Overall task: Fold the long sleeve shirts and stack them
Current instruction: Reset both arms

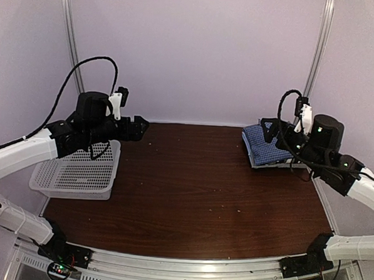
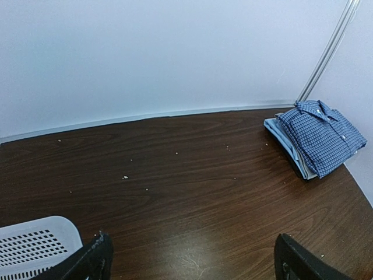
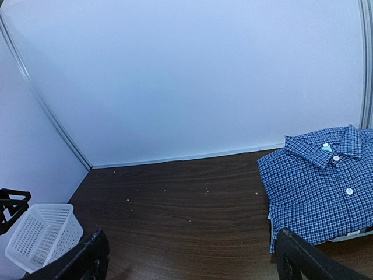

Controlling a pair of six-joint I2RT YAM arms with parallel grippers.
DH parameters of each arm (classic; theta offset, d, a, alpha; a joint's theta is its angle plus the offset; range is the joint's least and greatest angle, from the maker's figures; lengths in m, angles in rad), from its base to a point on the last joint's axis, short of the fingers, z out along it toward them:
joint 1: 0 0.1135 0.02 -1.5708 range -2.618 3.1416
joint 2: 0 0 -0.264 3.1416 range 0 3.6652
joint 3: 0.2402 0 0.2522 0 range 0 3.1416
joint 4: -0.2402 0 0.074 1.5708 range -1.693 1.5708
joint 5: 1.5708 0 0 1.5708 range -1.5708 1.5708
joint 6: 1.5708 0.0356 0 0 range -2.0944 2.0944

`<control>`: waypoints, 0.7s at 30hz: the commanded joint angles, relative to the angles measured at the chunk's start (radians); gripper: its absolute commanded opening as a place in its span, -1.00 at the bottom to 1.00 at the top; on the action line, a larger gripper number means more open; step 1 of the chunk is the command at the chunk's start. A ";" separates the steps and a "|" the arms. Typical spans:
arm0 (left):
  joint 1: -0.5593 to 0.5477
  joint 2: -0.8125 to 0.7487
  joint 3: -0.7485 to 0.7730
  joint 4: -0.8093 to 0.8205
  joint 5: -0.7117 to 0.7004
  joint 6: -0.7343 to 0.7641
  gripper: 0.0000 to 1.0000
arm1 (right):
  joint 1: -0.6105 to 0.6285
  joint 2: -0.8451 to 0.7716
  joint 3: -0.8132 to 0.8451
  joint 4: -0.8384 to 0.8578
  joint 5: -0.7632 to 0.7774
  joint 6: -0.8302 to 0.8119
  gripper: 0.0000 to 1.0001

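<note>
- Dark wood table (image 1: 190, 196), white walls.
- Blue checked shirt (image 3: 315, 186): folded atop a pile, far right corner.
- Left gripper (image 1: 137, 127): released, empty, near white basket (image 1: 78, 172).
- Right gripper (image 1: 272, 130): released, empty, above shirt.

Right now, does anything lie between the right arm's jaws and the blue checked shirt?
Nothing visible does. The right jaws stand open above the folded blue fine-checked button-up shirt, only empty air between. The white mesh plastic basket sits far left.

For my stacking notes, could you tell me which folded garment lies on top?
The blue fine-checked collared shirt; the layers beneath it are plain pale blue.
</note>
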 commanded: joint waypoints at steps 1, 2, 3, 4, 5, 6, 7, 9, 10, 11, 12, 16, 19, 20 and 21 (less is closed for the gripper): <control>-0.003 -0.007 0.010 0.054 -0.014 0.016 0.95 | 0.002 0.000 -0.003 0.017 0.029 -0.010 1.00; -0.003 -0.006 0.011 0.053 -0.014 0.016 0.95 | 0.002 0.000 -0.005 0.018 0.028 -0.011 0.99; -0.003 -0.006 0.011 0.052 -0.013 0.016 0.95 | 0.002 -0.002 -0.006 0.019 0.027 -0.011 1.00; -0.003 -0.006 0.013 0.050 -0.014 0.016 0.95 | 0.002 -0.003 -0.006 0.022 0.025 -0.011 1.00; -0.003 -0.005 0.014 0.050 -0.013 0.017 0.95 | 0.002 -0.005 -0.008 0.023 0.024 -0.011 1.00; -0.003 -0.004 0.015 0.050 -0.014 0.017 0.95 | 0.002 -0.005 -0.009 0.025 0.025 -0.012 1.00; -0.003 -0.003 0.015 0.050 -0.016 0.019 0.95 | 0.002 -0.005 -0.009 0.025 0.026 -0.013 1.00; -0.003 -0.003 0.016 0.050 -0.014 0.019 0.95 | 0.002 -0.005 -0.008 0.023 0.028 -0.015 1.00; -0.003 -0.003 0.016 0.050 -0.014 0.018 0.95 | 0.002 -0.005 -0.009 0.023 0.029 -0.016 1.00; -0.003 -0.003 0.016 0.049 -0.014 0.018 0.95 | 0.002 -0.004 -0.010 0.023 0.028 -0.016 1.00; -0.003 -0.003 0.015 0.050 -0.013 0.017 0.95 | 0.002 -0.003 -0.011 0.023 0.029 -0.016 1.00; -0.003 -0.001 0.010 0.050 -0.014 0.014 0.95 | 0.002 -0.006 -0.020 0.023 0.030 -0.010 1.00; -0.003 -0.001 0.010 0.050 -0.012 0.013 0.95 | 0.002 -0.012 -0.028 0.030 0.029 -0.007 1.00; -0.003 -0.001 0.010 0.051 -0.011 0.013 0.95 | 0.002 -0.014 -0.029 0.030 0.028 -0.006 0.99; -0.003 -0.003 0.010 0.051 -0.012 0.012 0.95 | 0.002 -0.014 -0.029 0.030 0.030 -0.006 1.00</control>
